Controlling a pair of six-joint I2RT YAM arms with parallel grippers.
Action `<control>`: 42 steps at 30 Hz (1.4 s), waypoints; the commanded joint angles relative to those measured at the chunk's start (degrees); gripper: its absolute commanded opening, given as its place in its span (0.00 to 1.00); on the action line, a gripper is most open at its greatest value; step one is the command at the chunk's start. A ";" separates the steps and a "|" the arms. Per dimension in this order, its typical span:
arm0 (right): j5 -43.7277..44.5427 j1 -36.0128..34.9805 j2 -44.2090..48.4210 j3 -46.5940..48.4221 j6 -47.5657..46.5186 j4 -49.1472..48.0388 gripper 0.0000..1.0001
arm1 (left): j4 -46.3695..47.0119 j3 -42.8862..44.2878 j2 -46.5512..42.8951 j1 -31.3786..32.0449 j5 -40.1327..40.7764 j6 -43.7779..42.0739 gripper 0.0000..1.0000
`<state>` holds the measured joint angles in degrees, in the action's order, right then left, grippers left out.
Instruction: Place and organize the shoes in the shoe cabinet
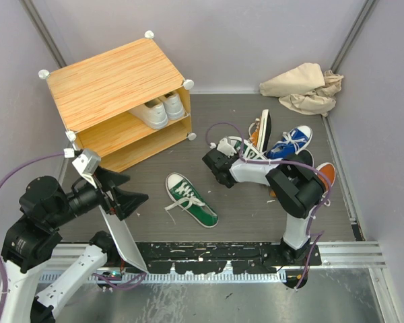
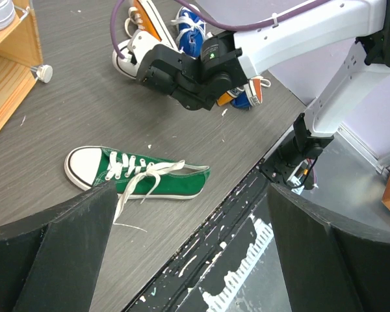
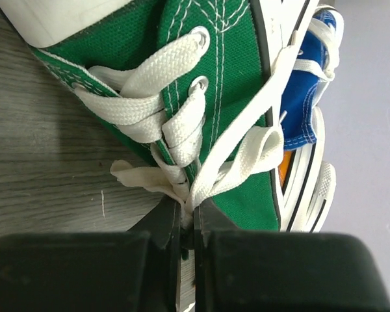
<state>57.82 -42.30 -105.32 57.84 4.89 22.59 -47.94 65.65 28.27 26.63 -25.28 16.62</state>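
The shoe cabinet (image 1: 111,81) stands at the back left with a pair of white shoes (image 1: 158,111) on its inner shelf. One green shoe (image 1: 192,200) (image 2: 143,174) lies alone on the table near the front. A second green shoe (image 1: 237,148) (image 3: 227,65) lies at the edge of a pile with blue shoes (image 1: 291,142) (image 3: 305,110) and orange shoes (image 1: 326,173). My right gripper (image 1: 226,152) (image 3: 194,218) is shut on this second green shoe, pinching its white laces and tongue. My left gripper (image 1: 131,196) (image 2: 195,260) hangs open and empty above the table's front edge, near the lone green shoe.
The cabinet's pale grey door (image 1: 118,232) stands swung open toward the front, right beside my left gripper. A crumpled beige cloth (image 1: 303,87) lies in the back right corner. Grey walls close in the table on three sides.
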 commanded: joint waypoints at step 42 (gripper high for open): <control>-38.16 -9.99 16.28 2.52 6.50 1.39 0.77 | 1.12 -0.08 -1.44 0.05 1.59 0.70 1.00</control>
<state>16.21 -51.94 -92.23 60.80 13.08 23.42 -49.10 65.56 27.62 26.63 -23.77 17.37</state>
